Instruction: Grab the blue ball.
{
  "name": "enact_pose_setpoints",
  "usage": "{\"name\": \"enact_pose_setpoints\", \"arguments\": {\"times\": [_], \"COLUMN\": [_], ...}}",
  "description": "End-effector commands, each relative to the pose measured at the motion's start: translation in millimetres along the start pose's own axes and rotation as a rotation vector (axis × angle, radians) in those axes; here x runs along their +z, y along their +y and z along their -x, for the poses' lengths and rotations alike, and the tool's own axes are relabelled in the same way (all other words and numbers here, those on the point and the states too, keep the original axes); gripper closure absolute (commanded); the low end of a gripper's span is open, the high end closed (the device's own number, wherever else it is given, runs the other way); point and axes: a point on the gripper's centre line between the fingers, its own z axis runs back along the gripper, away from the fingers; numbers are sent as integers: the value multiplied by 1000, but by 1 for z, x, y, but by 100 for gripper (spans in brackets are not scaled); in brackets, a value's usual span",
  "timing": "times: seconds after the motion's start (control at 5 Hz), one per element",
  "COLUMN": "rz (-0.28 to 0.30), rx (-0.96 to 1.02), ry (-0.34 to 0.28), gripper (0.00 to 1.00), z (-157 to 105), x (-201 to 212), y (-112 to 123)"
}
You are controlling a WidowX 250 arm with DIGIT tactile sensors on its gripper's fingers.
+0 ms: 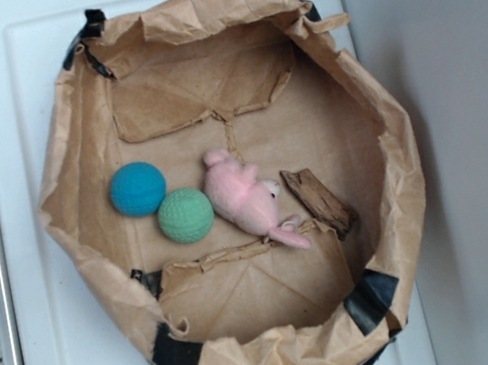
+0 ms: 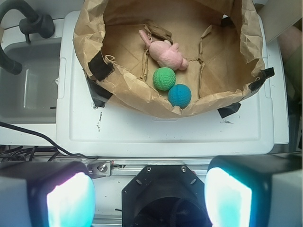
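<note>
The blue ball [image 1: 138, 189] lies on the floor of a brown paper bag [image 1: 74, 153] w/ rolled-down walls, near the bag's left wall in the exterior view. It is touching, or almost touching, the green ball [image 1: 186, 216], which sits just beside it toward the middle. The pink plush toy [image 1: 245, 198] lies next to the green ball on the other side, stretched diagonally, and a small dark piece of wood [image 1: 318, 201] is just beyond the toy. The bag stands on a white tray [image 1: 16, 70], and black tape strips [image 1: 175, 351] are on the bag's rim in several places. In the wrist view the gripper [image 2: 149, 196] is well apart from the bag, above the near edge of the tray; its two fingers [image 2: 71, 198] appear at the bottom corners, spread wide, w/ nothing between them, so the jaws are open and empty. A grey sink [image 2: 28, 90] w/ a dark faucet is at the left of this view.
</note>
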Motion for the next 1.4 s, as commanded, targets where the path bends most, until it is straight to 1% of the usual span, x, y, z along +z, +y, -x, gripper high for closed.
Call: {"name": "enact_pose_setpoints", "arguments": {"times": [0.0,0.2,0.4,0.6,0.8,1.2], "rz": [0,-2,-31,-22,60,60], "rx": [0,-1,5,-12,-69,-69], "ry": [0,-4,-40,-64,-57,-57], "gripper": [0,0,0,0,0,0], "z": [0,-46,-93,-142,-160,-160], "x": [0,-38,-74,-98,-86,-86], "y": [0,10,21,37,56,56]}}
